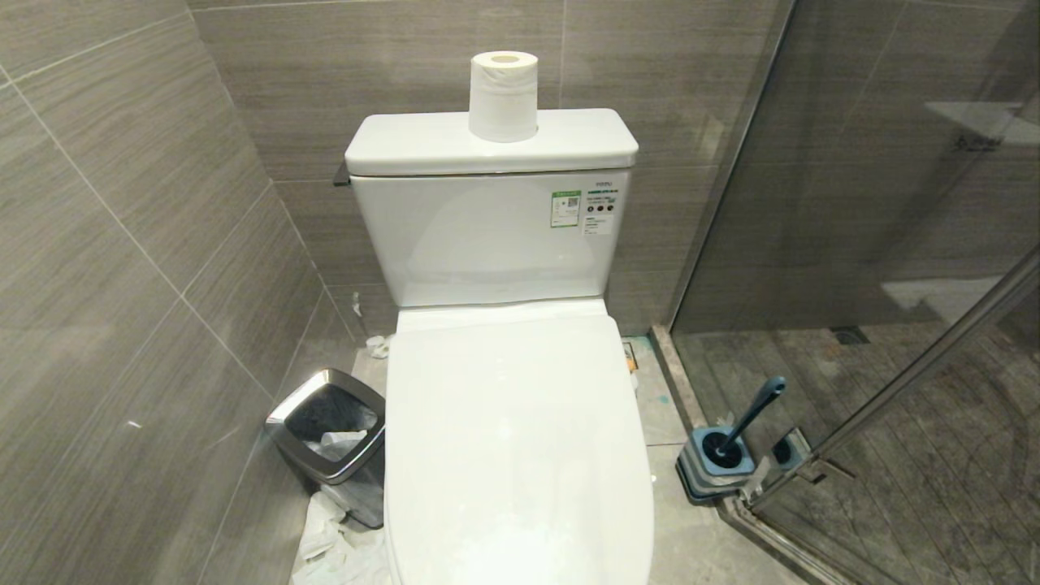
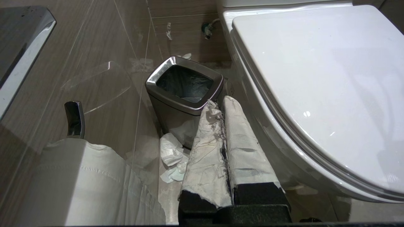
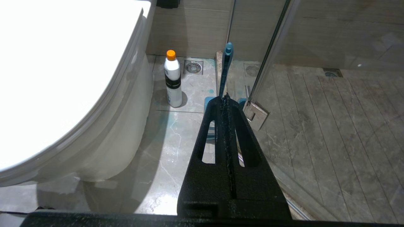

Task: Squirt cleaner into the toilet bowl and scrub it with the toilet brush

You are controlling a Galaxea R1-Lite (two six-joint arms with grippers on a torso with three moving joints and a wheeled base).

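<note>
Toilet bowl: white, lid down over the seat, centred against the tiled wall, cistern behind.
Waste bin: square steel, on the floor at the toilet's left, crumpled paper around it.
Paper roll: upright on the cistern lid.
Toilet brush: teal handle leaning, head in its holder by the glass shower door, right of the toilet.
Bottle: white, orange cap, upright on the floor beside the toilet base.
Left gripper: paper-wrapped fingers pressed together, holding nothing, near the bin.
Right gripper: black fingers pressed together, empty, pointing toward the brush.
</note>
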